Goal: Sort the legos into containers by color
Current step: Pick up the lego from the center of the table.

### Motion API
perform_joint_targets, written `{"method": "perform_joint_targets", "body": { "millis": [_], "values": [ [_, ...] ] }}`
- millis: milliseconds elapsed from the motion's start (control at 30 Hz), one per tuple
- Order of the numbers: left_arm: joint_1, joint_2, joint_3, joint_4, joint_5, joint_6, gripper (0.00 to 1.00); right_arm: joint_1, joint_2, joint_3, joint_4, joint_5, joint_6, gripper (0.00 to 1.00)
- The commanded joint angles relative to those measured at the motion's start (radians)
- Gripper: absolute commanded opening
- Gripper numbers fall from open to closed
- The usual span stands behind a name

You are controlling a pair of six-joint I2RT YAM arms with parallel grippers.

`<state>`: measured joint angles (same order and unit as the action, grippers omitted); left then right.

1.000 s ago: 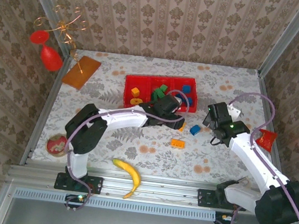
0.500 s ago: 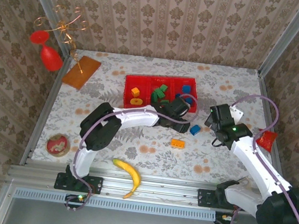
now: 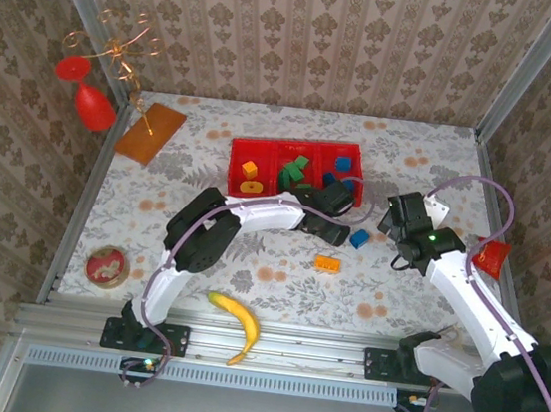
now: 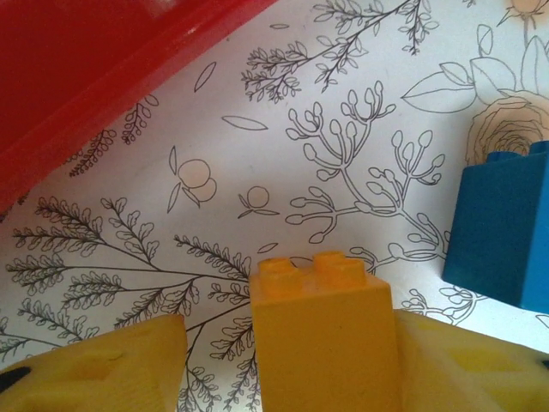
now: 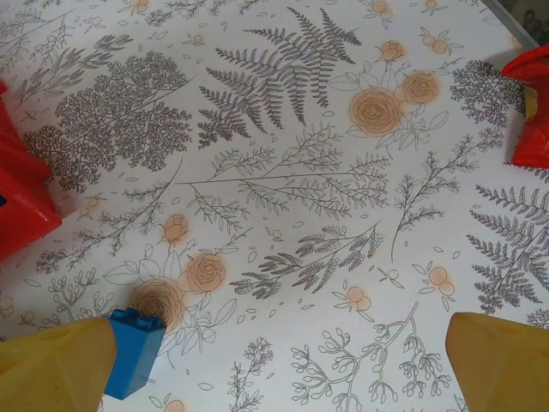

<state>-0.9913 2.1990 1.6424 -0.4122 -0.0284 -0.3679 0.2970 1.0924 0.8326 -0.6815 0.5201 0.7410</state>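
Straddling an orange brick (image 4: 324, 335) just outside the red tray (image 4: 103, 77), the left gripper (image 4: 292, 352) stands parted, with a gap on one side. The right gripper (image 5: 279, 352) hangs spread wide, a blue brick (image 5: 133, 352) beside one finger.

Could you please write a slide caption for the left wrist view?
Left jaws flank an orange lego; blue lego at right, red tray upper left.

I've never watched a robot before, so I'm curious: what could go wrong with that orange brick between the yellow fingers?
The orange brick sits off-centre between the fingers of the left gripper, so it may twist or slip when squeezed. The blue brick lies close beside and could get knocked.
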Motion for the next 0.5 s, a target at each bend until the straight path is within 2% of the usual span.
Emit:
{"method": "perform_joint_targets", "body": {
  "millis": [0,67,167,333,467],
  "values": [
    [-0.006,0.025,0.041,-0.042,-0.025,0.033,0.55,-0.005,0.004,-0.012,0.010,0.022,0.033,1.00],
    [-0.006,0.030,0.045,-0.045,-0.028,0.036,0.50,-0.005,0.007,-0.013,0.013,0.016,0.035,1.00],
    [-0.006,0.033,0.048,-0.048,-0.030,0.038,0.48,-0.005,0.009,-0.015,0.016,0.011,0.038,1.00],
    [-0.008,0.017,0.027,-0.043,-0.038,0.046,0.29,-0.006,0.008,-0.018,0.019,0.003,0.041,1.00],
    [-0.009,-0.041,-0.038,-0.006,-0.060,0.051,0.27,-0.005,0.003,-0.018,0.017,0.002,0.043,1.00]
  ]
}}
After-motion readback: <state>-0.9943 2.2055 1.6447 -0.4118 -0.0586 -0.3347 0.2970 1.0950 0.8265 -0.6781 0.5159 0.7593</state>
